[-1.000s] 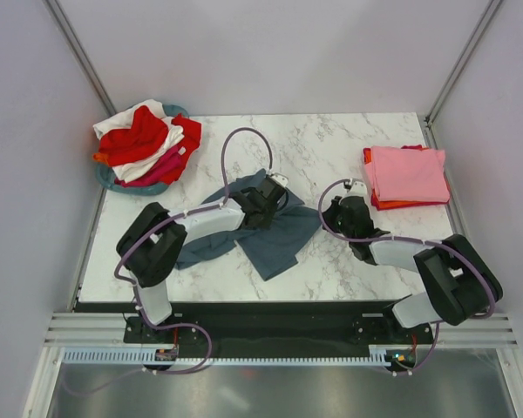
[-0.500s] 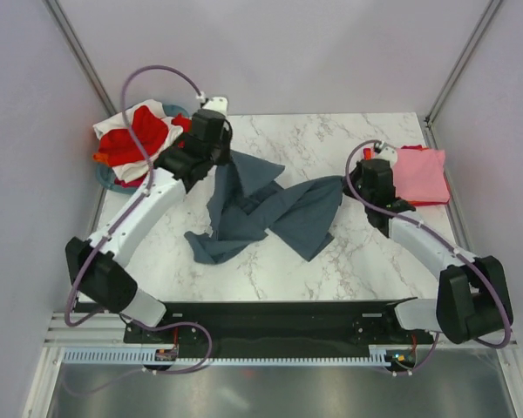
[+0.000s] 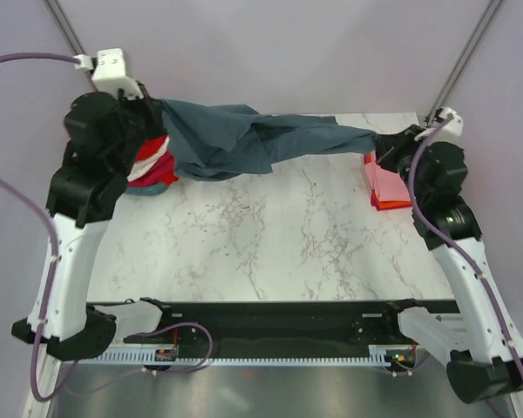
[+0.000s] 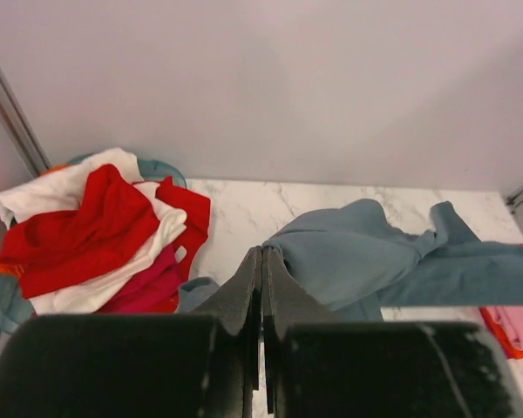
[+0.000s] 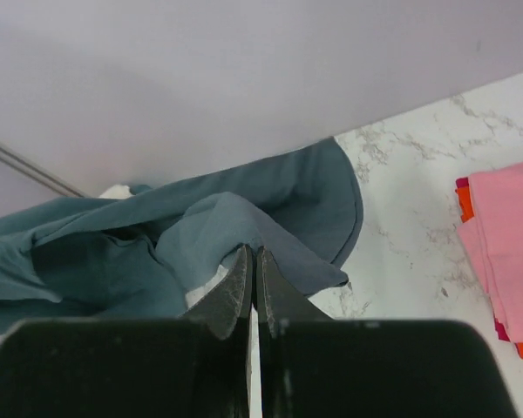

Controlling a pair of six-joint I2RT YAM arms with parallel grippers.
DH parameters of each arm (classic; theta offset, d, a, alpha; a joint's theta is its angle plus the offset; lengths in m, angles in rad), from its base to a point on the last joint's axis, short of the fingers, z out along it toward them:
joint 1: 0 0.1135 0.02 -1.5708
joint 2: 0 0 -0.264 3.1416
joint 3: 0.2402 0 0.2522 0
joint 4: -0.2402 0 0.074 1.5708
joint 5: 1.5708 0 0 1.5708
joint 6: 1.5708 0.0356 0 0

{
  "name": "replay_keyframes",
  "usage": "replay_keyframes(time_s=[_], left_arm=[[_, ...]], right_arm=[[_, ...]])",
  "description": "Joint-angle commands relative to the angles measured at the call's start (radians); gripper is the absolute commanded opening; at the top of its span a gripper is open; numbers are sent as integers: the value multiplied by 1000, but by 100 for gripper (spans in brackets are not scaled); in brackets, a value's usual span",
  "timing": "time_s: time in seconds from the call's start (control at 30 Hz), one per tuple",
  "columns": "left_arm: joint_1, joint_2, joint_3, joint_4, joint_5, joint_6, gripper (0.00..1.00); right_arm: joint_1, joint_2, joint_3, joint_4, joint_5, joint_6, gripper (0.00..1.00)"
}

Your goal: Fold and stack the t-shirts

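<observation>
Blue-grey shirt, crumpled on table a second ago, now hoisted, stretched in air along far edge between my left claw and right claw, both clamped on cloth. Next, I judge: lay flat, fold. Pink stack waits far right.

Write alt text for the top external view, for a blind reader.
Two arms stretch a slate blue-grey t-shirt between the left end effector and right end effector, above a marble table. At right lie folded pink shirts; at left, a red and white heap.
</observation>
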Motion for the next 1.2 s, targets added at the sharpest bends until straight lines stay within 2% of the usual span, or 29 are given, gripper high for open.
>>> replay_keyframes(time_s=[0.0,0.23,0.33,0.5,0.63,0.8,0.97,1.07,1.17], left_arm=[[2,-135,45,-14,-29,47,2],[0,-287,40,-46,-21,-4,2],[2,-304,9,-64,-26,-24,2],[2,-272,-130,-57,-1,-87,2],[2,-136,-182,-24,-6,-115,2],[19,69,-123,43,-6,-145,2],[79,294,70,66,34,-208,2],[123,444,195,72,68,-249,2],[146,619,320,86,100,-263,2]], right_arm=[[-3,-144,17,-68,-13,-34,0],[-4,-439,-29,-160,-28,-59,0],[-3,-514,-89,-204,-47,-52,0],[-4,-596,-191,-261,-54,-31,0],[-3,-599,-250,-260,-56,-19,0],[-3,-556,-279,-252,-28,-36,0],[-3,-536,-307,-243,-56,-33,0],[-4,-557,-372,-246,-119,7,0],[-3,-609,-458,-291,-102,62,1]])
